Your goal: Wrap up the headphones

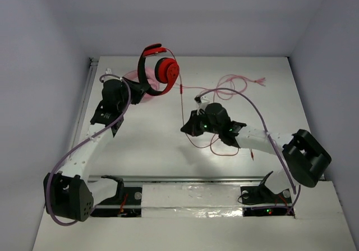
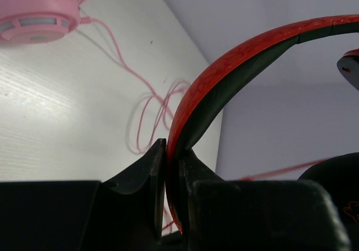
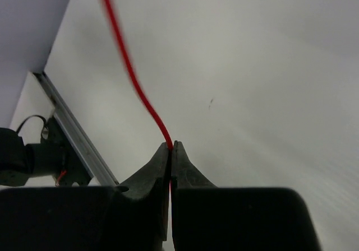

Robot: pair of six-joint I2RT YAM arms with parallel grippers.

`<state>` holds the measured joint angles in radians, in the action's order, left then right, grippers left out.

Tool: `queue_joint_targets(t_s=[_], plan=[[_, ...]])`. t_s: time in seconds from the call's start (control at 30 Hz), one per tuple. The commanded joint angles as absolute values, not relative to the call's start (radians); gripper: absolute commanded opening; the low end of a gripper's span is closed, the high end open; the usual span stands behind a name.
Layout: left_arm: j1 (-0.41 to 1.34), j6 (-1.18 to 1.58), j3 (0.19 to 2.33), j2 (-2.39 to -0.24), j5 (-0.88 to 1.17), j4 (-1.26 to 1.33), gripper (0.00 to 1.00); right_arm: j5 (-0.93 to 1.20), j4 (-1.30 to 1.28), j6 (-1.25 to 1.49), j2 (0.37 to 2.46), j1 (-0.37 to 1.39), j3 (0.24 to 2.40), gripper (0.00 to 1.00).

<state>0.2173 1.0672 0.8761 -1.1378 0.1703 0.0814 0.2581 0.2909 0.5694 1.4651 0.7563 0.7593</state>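
The red-and-black headphones (image 1: 160, 69) are held up off the table at the back left. My left gripper (image 1: 136, 86) is shut on their headband (image 2: 224, 74), which arches up to the right from my left gripper (image 2: 171, 149) in the left wrist view. Their thin red cable (image 1: 182, 102) hangs from the ear cup down to my right gripper (image 1: 187, 129), then lies in loops on the table. In the right wrist view my right gripper (image 3: 171, 145) is shut on the cable (image 3: 132, 71), which rises to the upper left.
Pink headphones (image 1: 133, 77) lie on the table behind the red pair and also show in the left wrist view (image 2: 39, 10). Their pink cable (image 1: 241, 83) lies coiled at the back right. A metal rail (image 3: 73, 139) runs along the table's near edge.
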Motion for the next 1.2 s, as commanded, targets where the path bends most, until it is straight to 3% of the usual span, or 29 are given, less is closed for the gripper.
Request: queue_joint_targets(t_s=[0.0,0.23,0.43,0.67,0.93,1.17], plan=[[0.245,1.181,0.893,-1.069,0.023,0.324,0.00,0.154,0.178,0.549,1.486,0.830,0.833,0.00],[0.284,1.122,0.876,-1.029,-0.204,0.280,0.00,0.109,0.103,0.546,1.531,0.922,0.857,0.00],[0.419,0.987,0.920,-1.046,-0.478,0.172,0.00,0.035,0.000,0.514,1.482,1.011,0.902,0.00],[0.584,0.795,0.999,-1.135,-0.716,-0.113,0.00,-0.078,-0.389,0.446,1.321,1.123,1.060,0.00],[0.741,0.742,0.925,-1.213,-0.755,-0.328,0.00,-0.046,-0.705,0.350,1.298,1.132,1.265,0.00],[0.795,0.632,0.890,-1.217,-0.609,-0.367,0.00,-0.218,-0.735,0.292,1.322,1.132,1.388,0.00]])
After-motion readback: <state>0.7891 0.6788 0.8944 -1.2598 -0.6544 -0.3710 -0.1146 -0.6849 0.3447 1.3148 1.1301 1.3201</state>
